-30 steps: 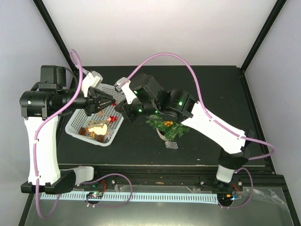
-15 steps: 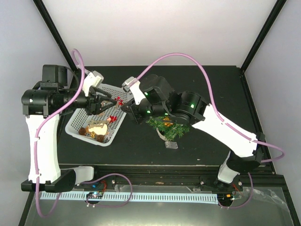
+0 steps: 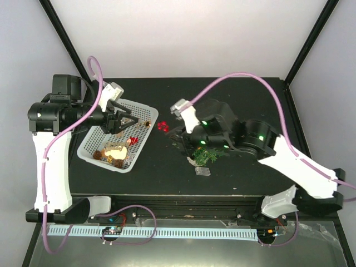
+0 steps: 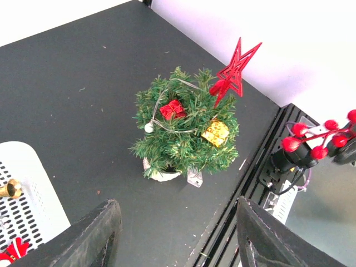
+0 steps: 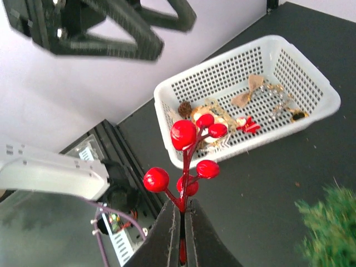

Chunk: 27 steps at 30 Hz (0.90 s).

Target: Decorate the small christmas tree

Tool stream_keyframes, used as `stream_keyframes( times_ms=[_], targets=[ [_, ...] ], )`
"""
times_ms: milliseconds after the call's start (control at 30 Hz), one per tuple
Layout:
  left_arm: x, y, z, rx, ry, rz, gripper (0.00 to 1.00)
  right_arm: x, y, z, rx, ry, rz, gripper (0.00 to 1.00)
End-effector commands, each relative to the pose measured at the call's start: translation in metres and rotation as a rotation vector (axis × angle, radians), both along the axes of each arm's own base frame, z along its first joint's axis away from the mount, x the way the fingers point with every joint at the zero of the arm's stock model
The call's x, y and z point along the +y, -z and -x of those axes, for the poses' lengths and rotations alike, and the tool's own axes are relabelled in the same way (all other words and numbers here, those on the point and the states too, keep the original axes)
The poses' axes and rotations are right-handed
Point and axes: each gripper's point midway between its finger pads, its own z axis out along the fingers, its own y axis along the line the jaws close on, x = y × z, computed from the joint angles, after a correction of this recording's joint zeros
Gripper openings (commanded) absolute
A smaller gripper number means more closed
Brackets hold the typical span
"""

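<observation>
The small christmas tree (image 4: 186, 136) stands on the black counter (image 4: 83, 83), carrying a red star (image 4: 236, 64), a red gift box (image 4: 172, 109) and a gold one (image 4: 216, 132). Just left of it, the right fingers (image 5: 199, 239) clench a red berry sprig (image 5: 183, 133). Further left, the white basket (image 5: 289, 123) holds a pine cone (image 5: 184, 108), a red bow (image 5: 248, 125) and a gold bell (image 4: 10, 189). The left fingers (image 4: 97, 236) hover above it, spread and empty.
</observation>
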Motion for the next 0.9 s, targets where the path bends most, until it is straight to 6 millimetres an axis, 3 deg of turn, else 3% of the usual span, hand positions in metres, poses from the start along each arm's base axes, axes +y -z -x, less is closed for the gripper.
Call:
stream_keyframes(
  times_ms=[0,200,233,467,567,867],
  targets=[
    [0.002,-0.004,-0.006,-0.016,-0.02,-0.006,0.58,-0.043,-0.004,0.017,0.013,0.031,-0.055,0.01],
    [0.004,0.0,-0.01,-0.005,-0.035,-0.012,0.58,-0.103,0.035,0.012,0.042,0.217,0.021,0.01],
    [0.004,0.006,-0.018,0.023,-0.036,-0.014,0.58,-0.111,0.042,0.01,0.047,0.251,0.039,0.01],
    [0.007,0.015,-0.027,0.049,-0.054,-0.039,0.58,-0.152,0.069,-0.017,0.173,0.405,-0.045,0.01],
    [0.007,0.02,-0.025,0.061,-0.052,-0.037,0.58,-0.161,0.073,-0.028,0.182,0.436,-0.052,0.01],
    [0.006,0.024,-0.029,0.079,-0.045,-0.033,0.58,-0.155,0.086,-0.07,0.223,0.45,-0.067,0.01]
  ],
)
